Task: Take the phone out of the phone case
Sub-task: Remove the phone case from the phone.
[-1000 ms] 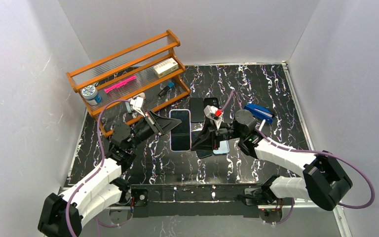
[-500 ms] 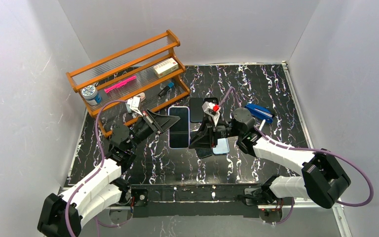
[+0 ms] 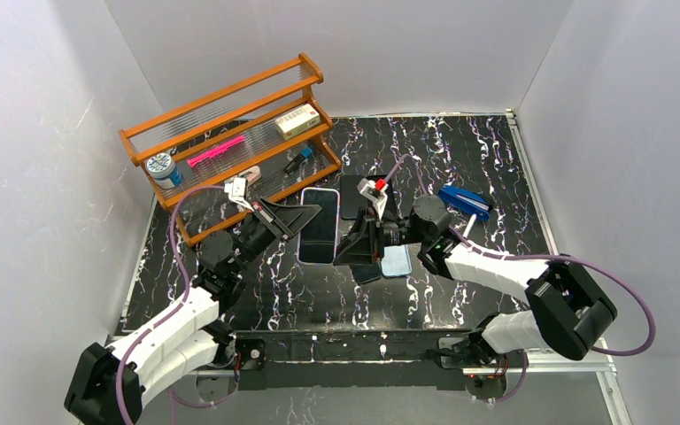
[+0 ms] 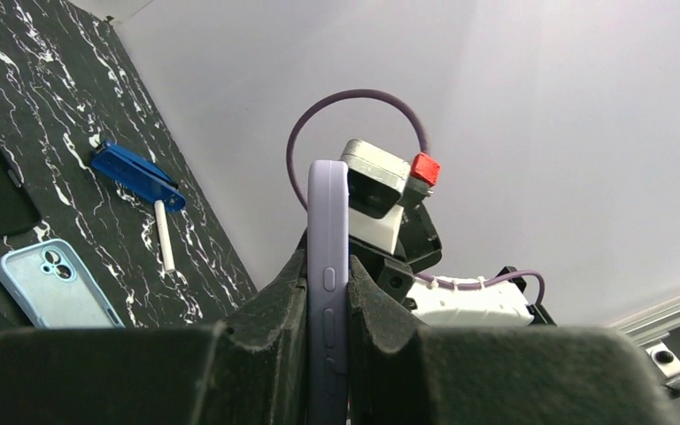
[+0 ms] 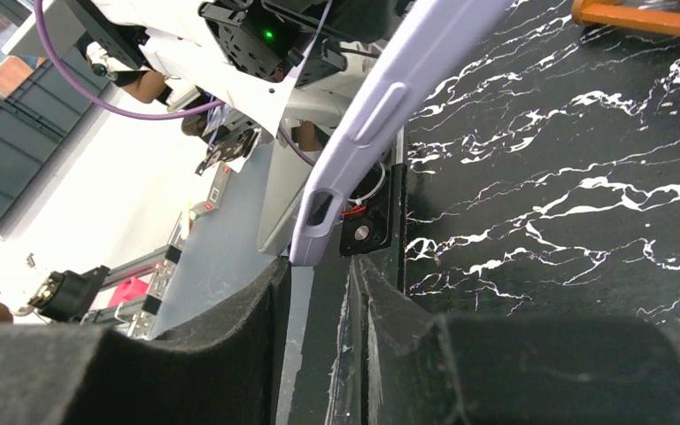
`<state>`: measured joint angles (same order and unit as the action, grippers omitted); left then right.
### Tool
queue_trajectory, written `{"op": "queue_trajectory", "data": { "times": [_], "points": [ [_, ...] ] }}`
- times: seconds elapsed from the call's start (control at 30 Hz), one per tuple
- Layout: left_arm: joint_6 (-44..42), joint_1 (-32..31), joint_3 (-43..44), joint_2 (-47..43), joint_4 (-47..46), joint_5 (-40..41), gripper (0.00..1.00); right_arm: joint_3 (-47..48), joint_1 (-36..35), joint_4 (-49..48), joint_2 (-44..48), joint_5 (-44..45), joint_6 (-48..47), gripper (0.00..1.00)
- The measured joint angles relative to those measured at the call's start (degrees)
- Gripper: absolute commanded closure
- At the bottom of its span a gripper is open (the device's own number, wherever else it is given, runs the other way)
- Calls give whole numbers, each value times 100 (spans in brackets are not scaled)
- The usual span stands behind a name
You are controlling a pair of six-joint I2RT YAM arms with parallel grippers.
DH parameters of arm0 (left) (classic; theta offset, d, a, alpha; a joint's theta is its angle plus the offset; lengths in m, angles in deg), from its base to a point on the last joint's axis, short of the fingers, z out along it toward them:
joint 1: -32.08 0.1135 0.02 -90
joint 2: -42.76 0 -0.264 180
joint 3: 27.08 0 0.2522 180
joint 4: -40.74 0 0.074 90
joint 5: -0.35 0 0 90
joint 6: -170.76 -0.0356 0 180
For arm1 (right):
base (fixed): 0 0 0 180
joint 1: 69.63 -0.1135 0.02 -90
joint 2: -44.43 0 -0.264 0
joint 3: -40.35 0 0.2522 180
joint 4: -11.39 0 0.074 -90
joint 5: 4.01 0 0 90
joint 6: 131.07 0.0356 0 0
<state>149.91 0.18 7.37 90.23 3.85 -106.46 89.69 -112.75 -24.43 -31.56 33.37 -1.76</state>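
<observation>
Phone in case, over desk centre, clenched by left gripper, right gripper at case end, grip cannot be told, far-left rack holds box, marker, jar, stapler right of centre

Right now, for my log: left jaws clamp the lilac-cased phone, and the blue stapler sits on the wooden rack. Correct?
No: the blue stapler lies on the black marbled table, as the top external view shows. Left jaws do clamp the lilac-cased phone.
</observation>
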Motion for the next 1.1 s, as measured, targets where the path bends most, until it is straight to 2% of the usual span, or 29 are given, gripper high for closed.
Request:
{"op": "queue_trajectory", "data": {
  "times": [0.4, 0.7, 0.77, 0.87, 0.93, 0.97, 1.1],
  "points": [
    [199, -236, -267, 203, -647, 627, 100, 0, 133, -540, -330, 378, 721, 62],
    [229, -452, -337, 540, -1008, 955, 100, 42, 251, -968, -632, 269, 1097, 64],
    [243, -540, -348, 656, -1093, 1045, 100, 44, 284, -1047, -699, 238, 1180, 67],
    [260, -660, -391, 833, -1244, 1137, 100, 48, 304, -1062, -765, 227, 1231, 75],
    [262, -710, -424, 933, -1327, 1178, 92, 48, 308, -1045, -796, 227, 1255, 86],
    [258, -719, -437, 962, -1346, 1215, 83, 48, 315, -1023, -802, 232, 1270, 90],
    [251, -734, -533, 870, -1187, 1143, 60, 50, 313, -815, -807, 404, 1180, 98]
  ]
}}
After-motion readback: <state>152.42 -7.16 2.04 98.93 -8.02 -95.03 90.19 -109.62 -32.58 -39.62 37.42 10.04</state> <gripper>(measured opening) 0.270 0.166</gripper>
